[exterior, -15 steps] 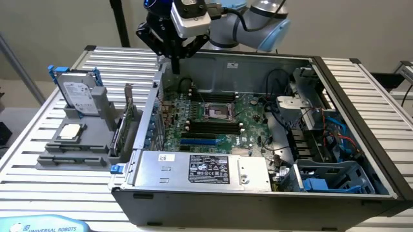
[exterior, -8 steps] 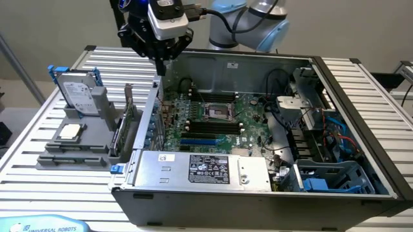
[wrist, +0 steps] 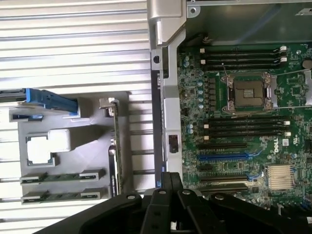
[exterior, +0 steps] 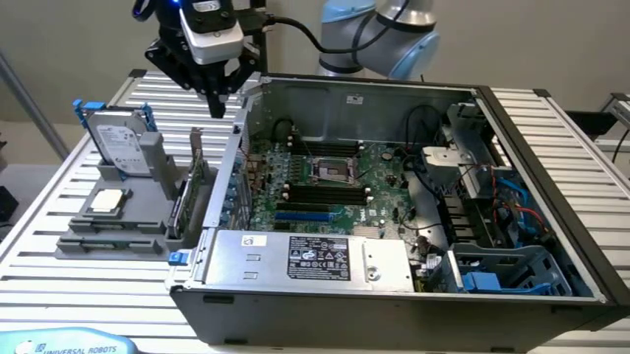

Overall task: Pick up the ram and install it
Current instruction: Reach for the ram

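The fingers (exterior: 217,99) are drawn together to a single tip, and nothing is seen clamped between them. They point straight down from the arm's gripper (exterior: 218,110), which is held in the air over the slatted metal surface (exterior: 59,295), just outside the wall of an open computer case (exterior: 394,92) on the exterior view's left.

In the wrist view, the dark fingers (wrist: 165,187) are seen close together at the edge of the picture. A grey holder (wrist: 92,156) is set on the surface (wrist: 73,48) beside the case.

One ram stick (wrist: 62,176) is stood on its long edge in a slot of the holder, and a second ram stick (wrist: 62,196) is stood parallel, just beside it. Both are thin green strips with grey clips at their ends. Both are outside the case and well apart from the fingers.

On the same holder, a square silver processor chip (wrist: 41,148) is placed near the ram. A hard drive (exterior: 123,144) in a blue frame is stood upright at the far end, and an expansion card (exterior: 197,177) is stood on edge along the side nearest the case.

Inside the case, a green motherboard (wrist: 234,161) is seen with long black slots (wrist: 243,127) beside a square socket (wrist: 249,92). A silver power supply (exterior: 315,258) is mounted at the near end of the case.
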{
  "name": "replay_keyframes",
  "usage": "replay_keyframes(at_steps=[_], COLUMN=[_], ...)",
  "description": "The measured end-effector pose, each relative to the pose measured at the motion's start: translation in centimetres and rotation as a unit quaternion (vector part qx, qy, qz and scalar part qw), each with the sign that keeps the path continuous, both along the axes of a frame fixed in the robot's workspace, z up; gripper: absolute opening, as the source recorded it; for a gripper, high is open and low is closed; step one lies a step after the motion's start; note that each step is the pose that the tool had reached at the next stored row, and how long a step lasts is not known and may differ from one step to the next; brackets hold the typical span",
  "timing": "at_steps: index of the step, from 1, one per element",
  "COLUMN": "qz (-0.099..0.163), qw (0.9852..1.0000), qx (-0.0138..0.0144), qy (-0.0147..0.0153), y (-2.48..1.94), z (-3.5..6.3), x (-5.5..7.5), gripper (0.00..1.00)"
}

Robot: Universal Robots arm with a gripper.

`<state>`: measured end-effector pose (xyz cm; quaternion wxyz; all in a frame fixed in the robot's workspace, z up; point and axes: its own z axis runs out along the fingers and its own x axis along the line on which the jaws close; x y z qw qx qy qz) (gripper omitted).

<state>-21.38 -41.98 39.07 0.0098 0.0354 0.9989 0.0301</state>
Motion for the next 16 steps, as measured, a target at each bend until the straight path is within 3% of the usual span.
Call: replay_keyframes(at_steps=[16], qz=[0.000], qw=[1.0000], qx=[-0.0016], qy=[0.0001], y=[-1.02], z=[-0.51], x=[-7.3], gripper=[0.11])
